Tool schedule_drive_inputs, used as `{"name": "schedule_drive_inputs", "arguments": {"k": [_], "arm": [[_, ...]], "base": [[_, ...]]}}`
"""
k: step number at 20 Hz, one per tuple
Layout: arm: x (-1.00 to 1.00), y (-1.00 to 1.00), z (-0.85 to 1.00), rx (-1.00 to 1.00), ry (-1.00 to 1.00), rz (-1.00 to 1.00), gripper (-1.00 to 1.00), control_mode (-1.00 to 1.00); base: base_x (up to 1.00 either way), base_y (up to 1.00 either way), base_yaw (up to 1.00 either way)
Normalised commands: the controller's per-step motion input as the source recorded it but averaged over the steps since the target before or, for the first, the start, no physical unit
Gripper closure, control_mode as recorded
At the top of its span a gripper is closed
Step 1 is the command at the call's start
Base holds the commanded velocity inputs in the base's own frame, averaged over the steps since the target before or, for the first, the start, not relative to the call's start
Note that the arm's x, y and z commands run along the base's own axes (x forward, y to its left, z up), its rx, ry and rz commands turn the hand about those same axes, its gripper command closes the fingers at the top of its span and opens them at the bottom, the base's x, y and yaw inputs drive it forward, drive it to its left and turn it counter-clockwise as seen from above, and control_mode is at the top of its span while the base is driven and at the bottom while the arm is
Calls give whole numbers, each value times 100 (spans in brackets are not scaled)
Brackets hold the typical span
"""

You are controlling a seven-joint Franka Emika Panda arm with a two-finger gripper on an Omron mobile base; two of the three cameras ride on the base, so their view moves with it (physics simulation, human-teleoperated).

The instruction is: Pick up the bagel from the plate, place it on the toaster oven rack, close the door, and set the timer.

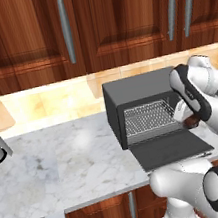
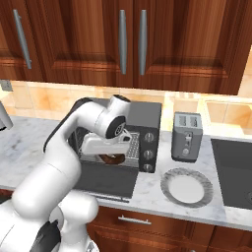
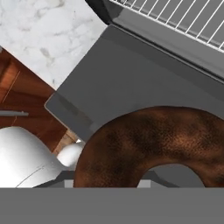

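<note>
**Bagel held at the mouth of the toaster oven**

The gripper [image 2: 114, 156] is closed on the bagel [image 3: 157, 144], holding it just in front of the toaster oven [image 1: 128, 90]. In the hand view the dark brown ring sits right up against the camera, its centre hole open at the bottom of the picture; the fingertips themselves are hidden there, so I cannot tell exactly where on the ring they pinch. From the left base view a small piece of the brown bagel [image 1: 192, 122] peeks out under the hand [image 1: 183, 113], at the right edge of the oven's opening.

The door [image 1: 171, 148] of the oven is dropped flat, lying open toward the front of the counter [image 1: 65, 164]. The bagel hangs above that lowered door, apart from it, and in front of the toaster oven rack [image 1: 147, 117], which spans the cavity as a silver wire grid. The bagel is not on the rack.

To the right of the oven stands a small silver slot toaster [image 2: 186, 136]. The plate [image 2: 187, 187] lies on the counter in front of that toaster, just right of the oven's open door, well apart from the bagel.
</note>
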Motion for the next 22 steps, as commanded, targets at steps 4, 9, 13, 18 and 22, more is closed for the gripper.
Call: {"name": "schedule_drive_inputs", "arguments": {"k": [4, 9, 13, 18, 22], "arm": [[44, 4, -6, 0, -5, 17, 100, -100], [25, 9, -20, 0, -10, 17, 100, -100], [12, 16, -28, 0, -13, 18, 100, -100], [0, 5, -32, 1, -14, 11, 100, -100], [3, 1, -14, 10, -12, 0, 100, -100]], "base": [[0, 0, 0], [0, 0, 0], [0, 0, 0], [0, 0, 0], [0, 0, 0]]}}
